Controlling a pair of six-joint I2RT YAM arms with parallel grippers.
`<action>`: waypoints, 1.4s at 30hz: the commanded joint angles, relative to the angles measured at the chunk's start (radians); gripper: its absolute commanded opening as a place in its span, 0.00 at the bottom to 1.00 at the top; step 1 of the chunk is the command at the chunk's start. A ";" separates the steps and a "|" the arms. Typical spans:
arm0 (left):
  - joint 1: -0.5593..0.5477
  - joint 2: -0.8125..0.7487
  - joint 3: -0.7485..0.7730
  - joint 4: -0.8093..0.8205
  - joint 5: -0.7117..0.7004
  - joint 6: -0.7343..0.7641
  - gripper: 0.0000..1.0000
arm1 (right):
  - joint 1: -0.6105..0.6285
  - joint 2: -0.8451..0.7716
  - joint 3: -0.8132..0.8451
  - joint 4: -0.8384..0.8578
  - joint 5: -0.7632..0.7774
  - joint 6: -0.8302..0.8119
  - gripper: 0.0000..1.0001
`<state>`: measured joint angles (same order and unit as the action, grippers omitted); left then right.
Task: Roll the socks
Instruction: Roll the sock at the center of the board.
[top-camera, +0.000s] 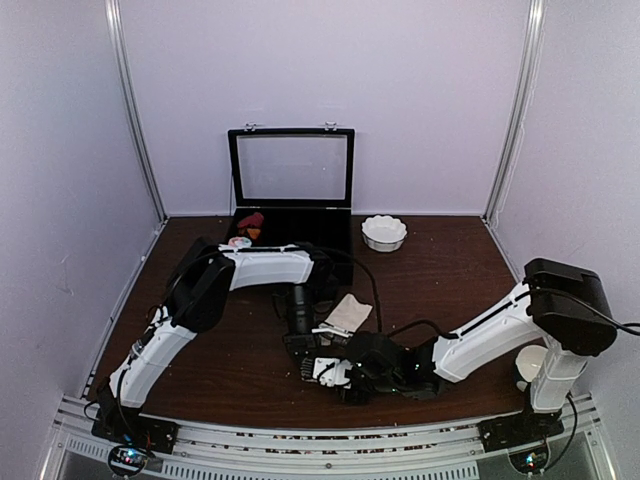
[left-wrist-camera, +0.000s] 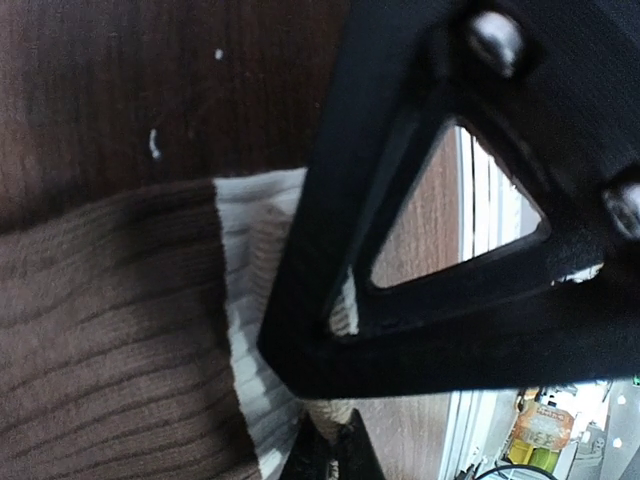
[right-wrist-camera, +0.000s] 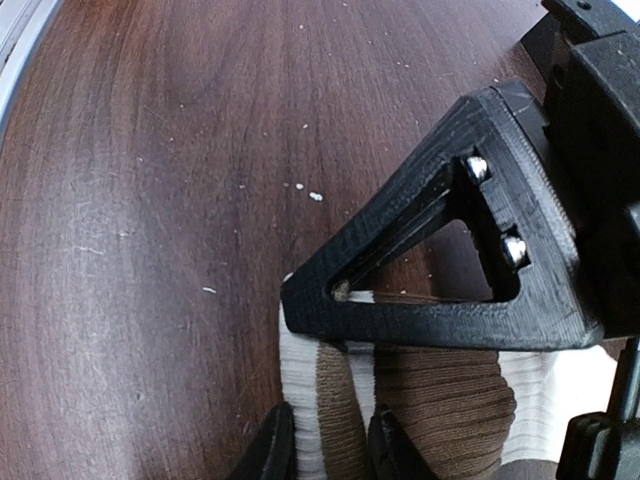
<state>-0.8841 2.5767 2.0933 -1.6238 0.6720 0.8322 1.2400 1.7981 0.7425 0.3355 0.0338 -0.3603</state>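
A brown ribbed sock (right-wrist-camera: 440, 400) with a white cuff (right-wrist-camera: 300, 390) lies on the dark wooden table. My right gripper (right-wrist-camera: 322, 385) is closed round a fold of that cuff at the sock's edge, fabric filling the gap between its fingers. In the left wrist view the same brown sock (left-wrist-camera: 100, 330) and white cuff (left-wrist-camera: 245, 300) run under my left gripper (left-wrist-camera: 332, 418), which is shut on a pinch of tan fabric. From above, both grippers, left (top-camera: 305, 352) and right (top-camera: 326, 370), meet at the table's front middle, and cream sock fabric (top-camera: 348, 312) shows just behind them.
A black box (top-camera: 290, 215) with a raised glass lid stands at the back, and a dark red and orange bundle (top-camera: 250, 224) sits at its left corner. A white fluted bowl (top-camera: 384, 232) is to its right. The metal rail (top-camera: 330, 440) runs along the near edge.
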 joint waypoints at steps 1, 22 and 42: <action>0.000 -0.013 -0.021 0.031 -0.045 0.032 0.04 | -0.007 0.046 -0.005 -0.056 -0.005 0.023 0.23; 0.071 -0.684 -0.658 0.794 -0.207 -0.164 0.57 | -0.160 0.070 -0.014 -0.091 -0.413 0.397 0.00; -0.022 -0.556 -0.685 0.833 -0.243 0.016 0.43 | -0.319 0.263 0.058 -0.225 -0.648 0.644 0.00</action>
<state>-0.9138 1.9926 1.4036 -0.8455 0.4854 0.7887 0.9291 1.9575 0.8509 0.3588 -0.7086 0.2626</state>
